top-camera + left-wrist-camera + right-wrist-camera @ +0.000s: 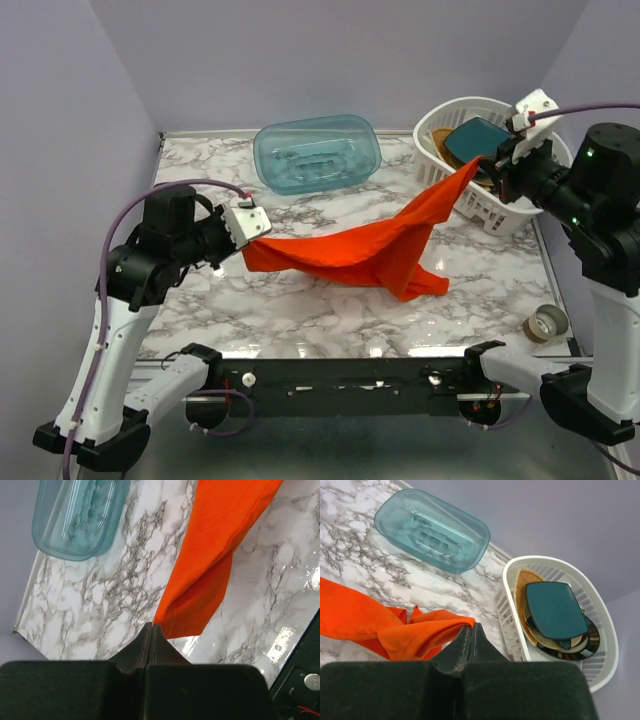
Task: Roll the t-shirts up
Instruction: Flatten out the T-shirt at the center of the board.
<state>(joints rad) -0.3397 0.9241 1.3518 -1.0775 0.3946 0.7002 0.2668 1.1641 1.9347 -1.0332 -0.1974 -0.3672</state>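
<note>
A bright red-orange t-shirt [360,252] hangs stretched between my two grippers above the marble table [300,320], sagging in the middle with a fold touching the tabletop. My left gripper [252,238] is shut on its left corner [170,622]. High at the right, next to the white basket, my right gripper [482,163] is shut on the other end [460,622]. In both wrist views the jaws are pressed together with orange cloth at their tips.
A teal plastic tub [317,152] lies at the back centre. The white basket [470,205] at the back right holds a teal lid and plates. A roll of tape [546,323] sits near the table's right front edge.
</note>
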